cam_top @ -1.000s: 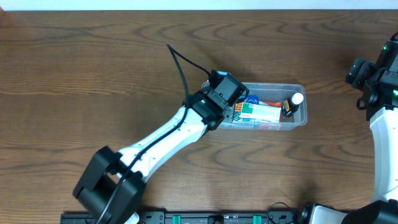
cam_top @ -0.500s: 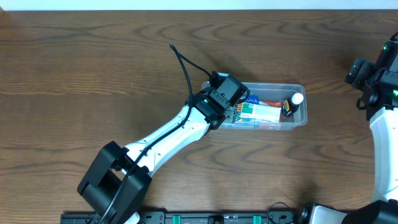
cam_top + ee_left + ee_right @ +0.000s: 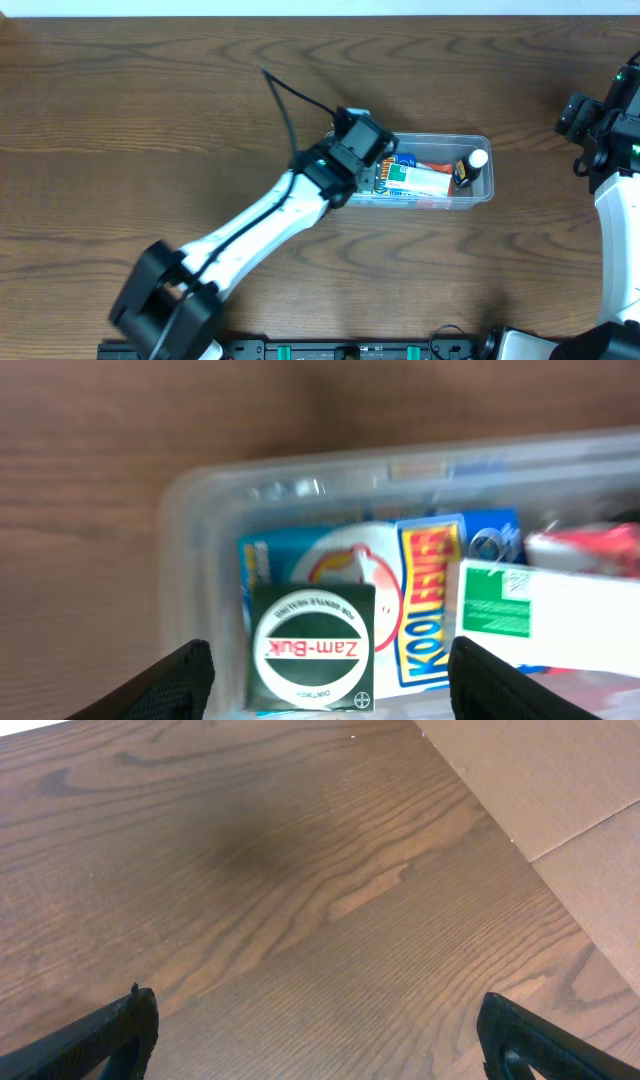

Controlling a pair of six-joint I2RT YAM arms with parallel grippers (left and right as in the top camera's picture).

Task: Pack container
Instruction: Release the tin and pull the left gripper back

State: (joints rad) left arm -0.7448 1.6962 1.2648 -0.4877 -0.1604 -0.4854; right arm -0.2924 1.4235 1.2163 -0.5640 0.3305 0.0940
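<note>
The left arm (image 3: pixel 250 220) is reaching from the near-left base diagonally toward the middle of the wooden table (image 3: pixel 140 110). Bare tabletop is lying open to its left and on the far side. The left gripper (image 3: pixel 330 660) is hovering over the left end of the container (image 3: pixel 440 136), its jaws standing wide apart and holding nothing. The clear container is sitting a little right of the table's centre, open side up, its long axis running left to right, with free wood all round its rim.

In the left wrist view, a dark green square Zam-Buk pack (image 3: pixel 312 648) is lying at the container's left end, its name reading upside down. It is overlapping a blue packet lettered KOOLFEVER (image 3: pixel 425 605) in red and blue on a yellow strip, turned sideways. Just right of that, a white box with a green panel (image 3: pixel 525 610) is lying flat, its small print too blurred to read. A white-capped item (image 3: pixel 478 158) is standing at the container's right end.

At the far right edge of the table, the right gripper (image 3: pixel 315 1010) is hanging over bare wood, well apart from the container, its jaws spread wide and empty. A tan board (image 3: pixel 540 780) is bordering the table there.
</note>
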